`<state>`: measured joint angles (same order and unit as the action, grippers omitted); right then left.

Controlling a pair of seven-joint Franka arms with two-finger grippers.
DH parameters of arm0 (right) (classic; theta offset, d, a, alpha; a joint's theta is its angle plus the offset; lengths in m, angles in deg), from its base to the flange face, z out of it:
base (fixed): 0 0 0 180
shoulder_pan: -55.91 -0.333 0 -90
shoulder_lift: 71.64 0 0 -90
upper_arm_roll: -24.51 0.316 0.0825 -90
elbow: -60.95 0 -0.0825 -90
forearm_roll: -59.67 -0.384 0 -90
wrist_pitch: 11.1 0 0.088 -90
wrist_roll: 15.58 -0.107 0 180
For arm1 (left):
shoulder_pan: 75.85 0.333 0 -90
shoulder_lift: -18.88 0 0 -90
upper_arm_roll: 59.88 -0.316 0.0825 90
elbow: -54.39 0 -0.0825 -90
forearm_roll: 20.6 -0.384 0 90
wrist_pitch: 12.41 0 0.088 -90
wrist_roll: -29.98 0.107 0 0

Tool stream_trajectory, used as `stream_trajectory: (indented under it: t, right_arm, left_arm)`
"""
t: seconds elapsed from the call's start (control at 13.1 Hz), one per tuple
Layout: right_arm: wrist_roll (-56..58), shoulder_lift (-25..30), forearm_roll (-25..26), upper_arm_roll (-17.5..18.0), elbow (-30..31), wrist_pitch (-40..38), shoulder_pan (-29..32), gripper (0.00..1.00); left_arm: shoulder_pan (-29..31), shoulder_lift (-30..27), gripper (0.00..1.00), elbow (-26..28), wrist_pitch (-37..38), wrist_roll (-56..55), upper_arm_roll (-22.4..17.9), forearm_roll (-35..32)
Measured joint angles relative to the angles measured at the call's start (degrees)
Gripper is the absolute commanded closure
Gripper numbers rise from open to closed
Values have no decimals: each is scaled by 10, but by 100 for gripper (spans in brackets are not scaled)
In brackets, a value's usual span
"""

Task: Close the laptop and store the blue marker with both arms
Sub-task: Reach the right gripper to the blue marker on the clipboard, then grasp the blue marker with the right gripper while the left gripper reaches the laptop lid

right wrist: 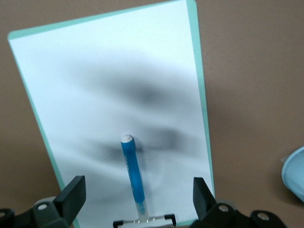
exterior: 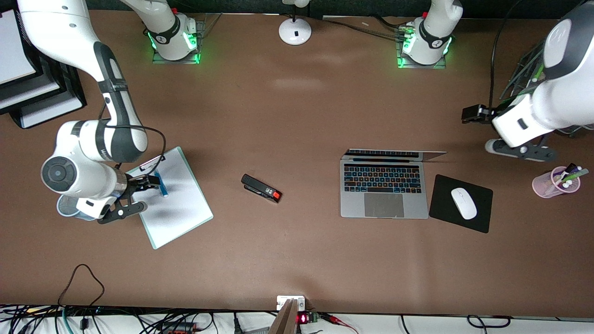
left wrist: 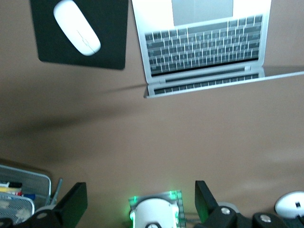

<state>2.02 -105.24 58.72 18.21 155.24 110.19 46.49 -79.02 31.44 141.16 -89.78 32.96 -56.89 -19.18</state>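
The slim light-blue marker (right wrist: 133, 175) lies on the white clipboard (right wrist: 109, 95), directly below the right gripper (right wrist: 137, 202), between its released, spread fingers (right wrist: 71, 194).

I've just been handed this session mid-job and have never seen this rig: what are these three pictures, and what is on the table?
The large picture looks down from a high camera facing two white robot arms, whose green-lit bases sit along its top edge. The other two pictures come from cameras on each arm's wrist.

The right gripper hangs open over a white clipboard with the blue marker between its fingers, not yet gripped; the marker lies on the clipboard. The left gripper hangs open in the air at the left arm's end of the table, holding nothing; its wrist view looks down on the laptop.

The laptop is still open. Beside it lies a black mousepad with a white mouse, and a pink pen cup stands toward the left arm's end. A black stapler lies between clipboard and laptop.
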Motion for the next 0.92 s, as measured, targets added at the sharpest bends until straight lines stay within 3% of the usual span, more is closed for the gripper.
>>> stream_trajectory:
  t: [0.31,0.69,0.92]
  right_arm:
    - [58,-3,0,0,55,48,-6,0]
    - [61,-17,0,0,68,116,-8,0]
    - [61,-28,0,0,68,137,-12,7]
  left_arm:
    - [-42,29,0,0,11,-86,2,13]
    - [-115,78,0,3,12,-253,3,13]
    - [-133,111,0,3,-2,-284,3,13]
